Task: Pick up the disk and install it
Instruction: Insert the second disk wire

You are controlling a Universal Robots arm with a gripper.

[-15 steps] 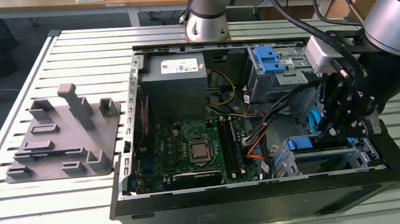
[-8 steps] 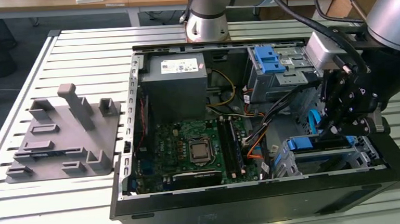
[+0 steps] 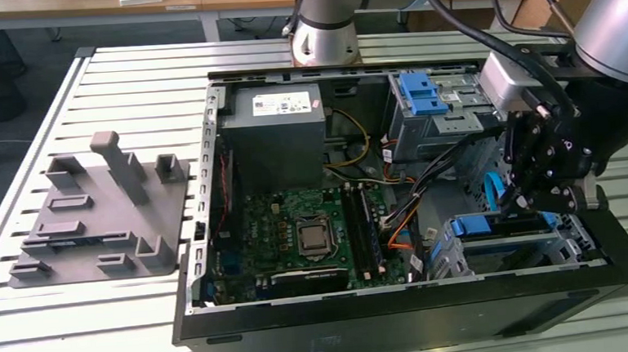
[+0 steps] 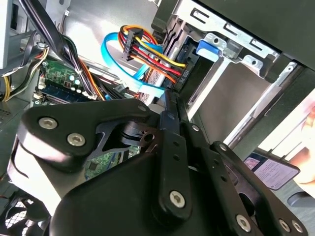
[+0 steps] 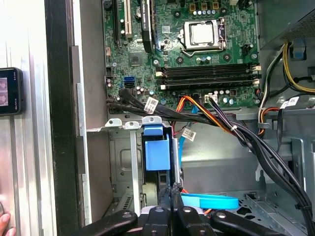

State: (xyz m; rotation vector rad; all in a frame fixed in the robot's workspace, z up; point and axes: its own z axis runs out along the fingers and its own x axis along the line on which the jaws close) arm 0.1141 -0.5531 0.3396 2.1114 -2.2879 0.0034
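The disk (image 3: pixel 503 225) lies in the lower drive cage at the front corner of the open computer case, on the exterior view's right, with its blue rail end facing the motherboard. That blue end (image 5: pixel 156 153) sits between the cage's metal walls in the first wrist view, and it appears as a blue tab (image 4: pixel 206 50) in the second wrist view. My gripper (image 3: pixel 528 200) hangs just above the cage. Its black fingers are pressed together, with the tips (image 5: pixel 172 191) right beside the blue end. Nothing shows between them.
A blue flat cable (image 5: pixel 209 200) and a bundle of orange and black wires (image 5: pixel 211 118) run close to the fingers. The motherboard (image 3: pixel 301 234), grey power-supply box (image 3: pixel 275 121) and upper cage with blue latch (image 3: pixel 424 96) fill the case. A grey fixture plate (image 3: pixel 98 214) lies on the slatted table.
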